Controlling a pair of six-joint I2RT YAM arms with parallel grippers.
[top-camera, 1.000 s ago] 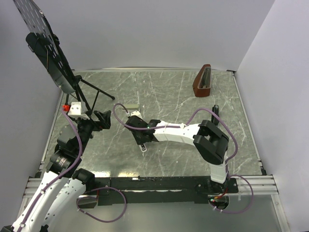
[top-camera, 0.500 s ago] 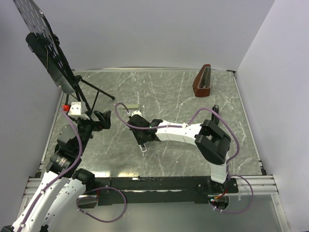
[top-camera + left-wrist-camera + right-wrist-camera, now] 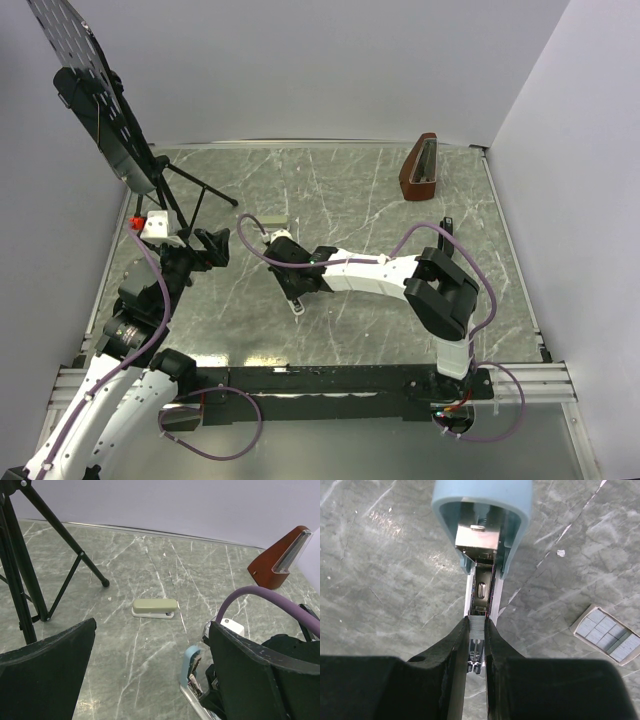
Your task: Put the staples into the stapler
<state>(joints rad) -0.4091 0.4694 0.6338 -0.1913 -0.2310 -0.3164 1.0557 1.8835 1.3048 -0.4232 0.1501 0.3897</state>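
Right gripper clamped on the staples, a short grey strip pinched edgewise between the fingertips. Directly below sits the stapler, blue lid swung open, metal rail exposed, strip lined up over its near end. Contact with the rail: cannot tell. Since a second ago the right arm has shifted slightly over the stapler, then settled; grip unchanged. Reads as final alignment, strip not yet seated. Staple box lies just beside. Left gripper wide apart, empty, well off to the side.
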